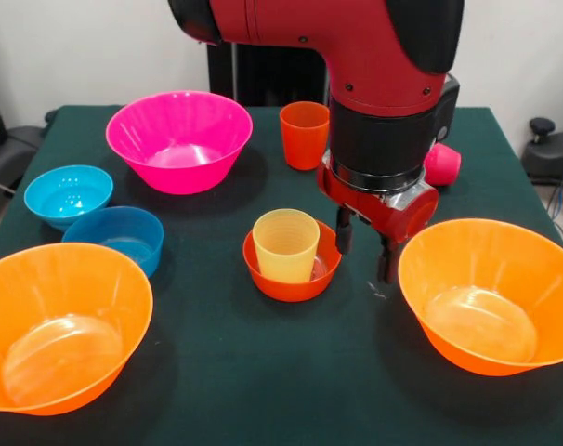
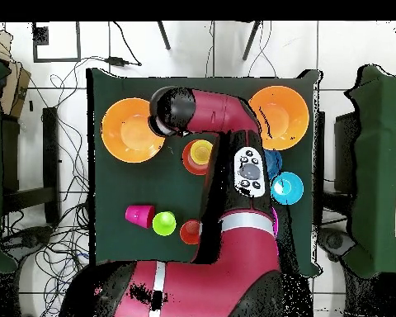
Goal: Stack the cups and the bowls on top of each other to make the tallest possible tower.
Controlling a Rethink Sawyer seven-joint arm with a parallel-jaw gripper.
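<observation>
Fingers (image 1: 364, 249) hang open and empty beside yellow cup (image 1: 285, 244) standing in small red-orange bowl (image 1: 291, 283), no writing legible

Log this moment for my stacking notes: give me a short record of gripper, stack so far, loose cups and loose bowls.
gripper: open, empty, hanging between the small red-orange bowl and one large orange bowl
stack so far: yellow cup upright in the small red-orange bowl
loose cups: orange cup upright; pink cup on its side; green cup
loose bowls: pink bowl; two blue bowls; two large orange bowls
</observation>
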